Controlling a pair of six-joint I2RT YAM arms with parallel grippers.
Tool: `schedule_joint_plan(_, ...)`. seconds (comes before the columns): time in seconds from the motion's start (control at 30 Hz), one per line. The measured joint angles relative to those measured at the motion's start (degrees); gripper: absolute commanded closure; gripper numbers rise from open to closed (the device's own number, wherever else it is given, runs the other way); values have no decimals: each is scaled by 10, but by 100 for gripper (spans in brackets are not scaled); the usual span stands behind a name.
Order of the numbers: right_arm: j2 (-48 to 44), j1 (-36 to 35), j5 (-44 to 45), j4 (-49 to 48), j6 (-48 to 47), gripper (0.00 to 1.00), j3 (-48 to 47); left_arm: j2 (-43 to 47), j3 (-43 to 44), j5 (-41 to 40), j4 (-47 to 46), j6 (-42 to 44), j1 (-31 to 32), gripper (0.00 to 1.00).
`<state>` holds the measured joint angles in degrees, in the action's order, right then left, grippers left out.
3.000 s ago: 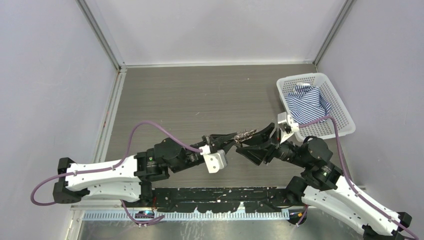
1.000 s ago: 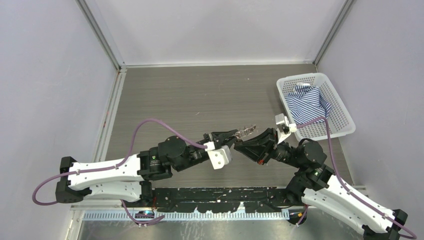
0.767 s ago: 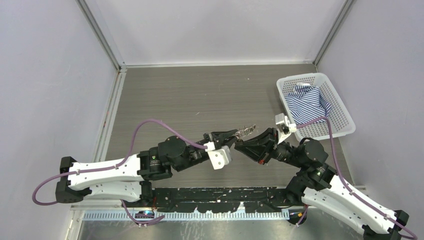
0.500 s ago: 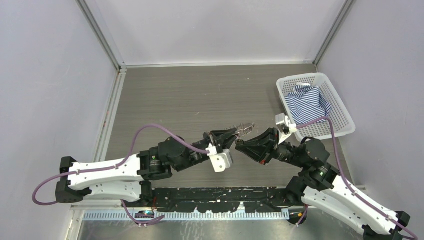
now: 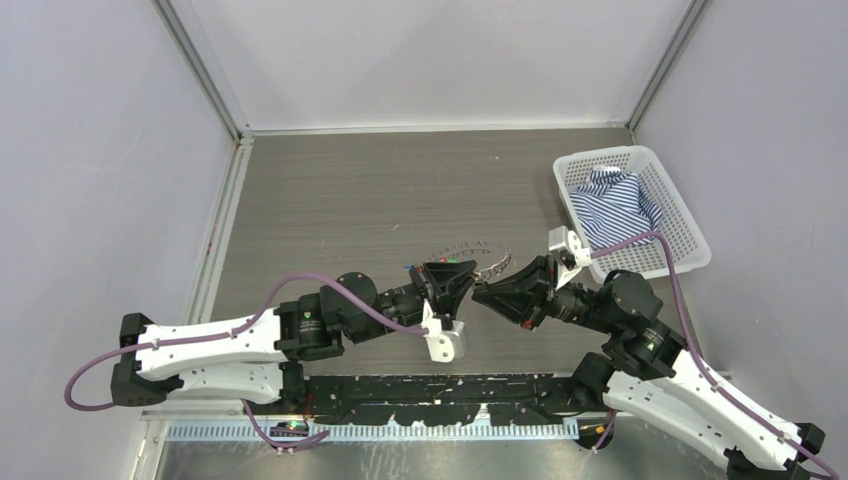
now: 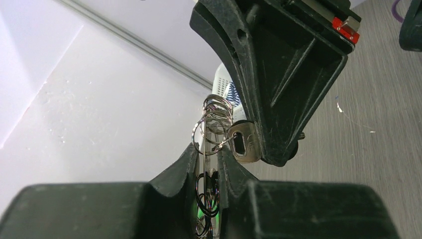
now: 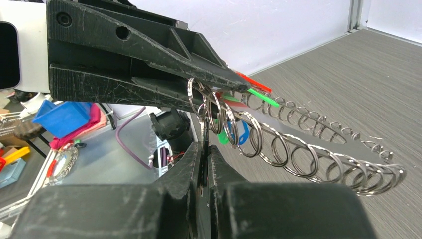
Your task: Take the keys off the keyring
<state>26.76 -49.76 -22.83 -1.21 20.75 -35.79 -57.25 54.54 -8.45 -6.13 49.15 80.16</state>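
Keyring (image 7: 348, 167) is being pinched by its small split rings between the clenched jaws of the left gripper (image 6: 208, 152), over the near middle of the table (image 5: 380, 190). Facing it tip to tip, the right gripper (image 7: 204, 149) is clamping its jaws on a silver key (image 6: 244, 143) that is dangling from one of those rings. Green, red and blue-headed keys (image 7: 238, 133) are hanging by the left fingertips, and the rest of the ring is arching away to the far right, toward the basket (image 5: 690, 235) holding a striped shirt (image 5: 615, 205).

Overhead view; 2 wrist close-ups facing keyring (image 6: 217, 105).
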Motion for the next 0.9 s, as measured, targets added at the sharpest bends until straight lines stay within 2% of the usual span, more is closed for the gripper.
schedule_joint_plan(0.9, 12, 0, -13, 61, -43, 88, -35, 9, 0, 11, 7, 60, 14, 100)
